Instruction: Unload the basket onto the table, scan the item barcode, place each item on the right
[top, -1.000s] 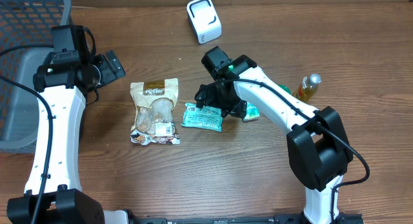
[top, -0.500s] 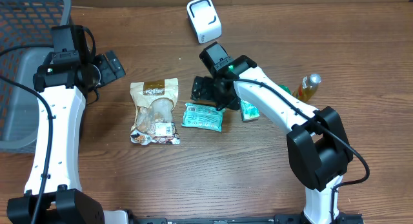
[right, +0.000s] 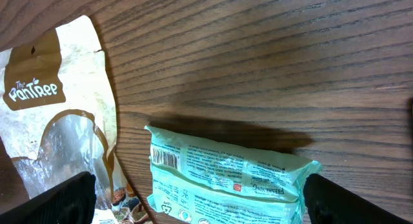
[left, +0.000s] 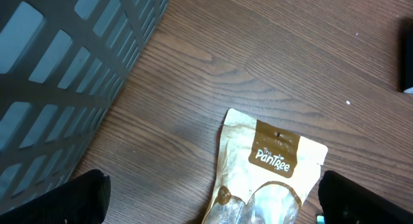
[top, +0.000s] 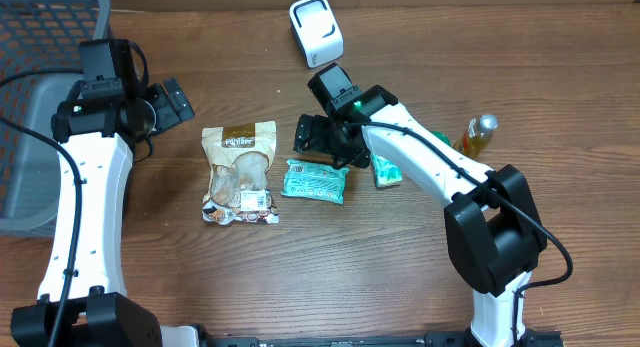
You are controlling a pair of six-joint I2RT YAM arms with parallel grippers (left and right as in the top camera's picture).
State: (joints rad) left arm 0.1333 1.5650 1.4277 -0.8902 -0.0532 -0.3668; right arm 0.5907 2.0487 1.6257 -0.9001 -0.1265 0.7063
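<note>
A teal packet (top: 315,181) lies flat mid-table; the right wrist view shows its printed back (right: 226,175) with a barcode (right: 166,159) near its left end. My right gripper (top: 320,139) hovers open just behind the packet, and its fingers (right: 64,198) straddle it with nothing held. A white scanner (top: 316,31) stands at the back. My left gripper (top: 172,102) is open and empty at the left, above the top of a tan Pantree pouch (left: 274,162).
The Pantree pouch (top: 238,172) lies left of the teal packet. A green box (top: 385,170) and a small bottle (top: 478,134) sit to the right. A grey basket (top: 40,107) fills the far left edge.
My right gripper has moved left and toward the back, off the spot between the teal packet and the green box. The left arm has not moved.
</note>
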